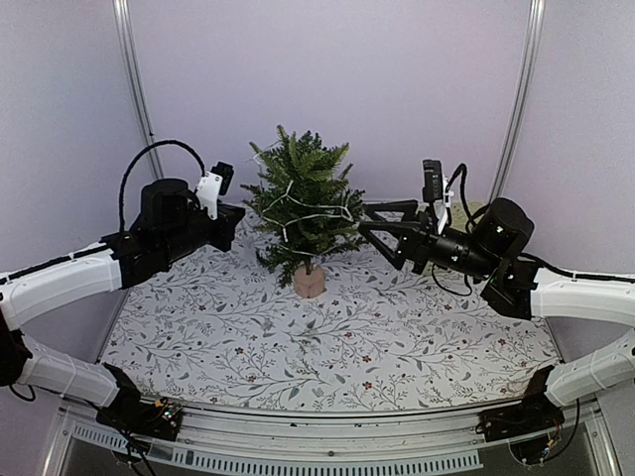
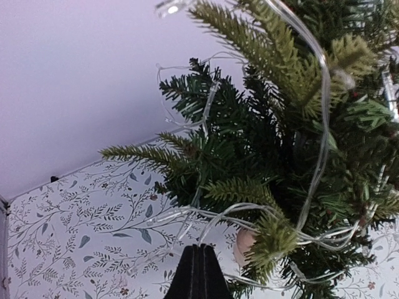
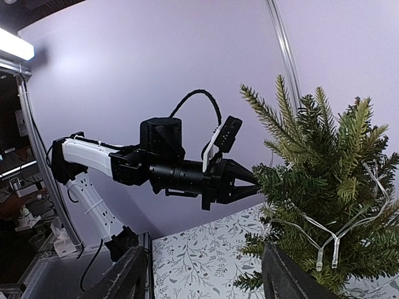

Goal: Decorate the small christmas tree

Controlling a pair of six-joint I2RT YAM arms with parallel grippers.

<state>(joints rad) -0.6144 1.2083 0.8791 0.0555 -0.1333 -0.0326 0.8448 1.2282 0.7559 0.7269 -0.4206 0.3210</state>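
In the left of the top view, the black two-finger left tool (image 1: 236, 220) is sitting clenched, its tip reaching the left-hand branches; whether it is pinching anything cannot be told. At the centre, the small christmas tree (image 1: 303, 203), dark-green and artificial, is standing upright on its tan base on the white leaf-patterned bench (image 1: 298, 337), with a clear string of lights (image 1: 319, 210) winding through it. At the right, the black right tool (image 1: 369, 224) is hovering released, fingers spread, just beside the right-hand branches.

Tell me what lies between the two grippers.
The tree, wrapped in a light string, stands between the left gripper and the right gripper; the top view shows it.
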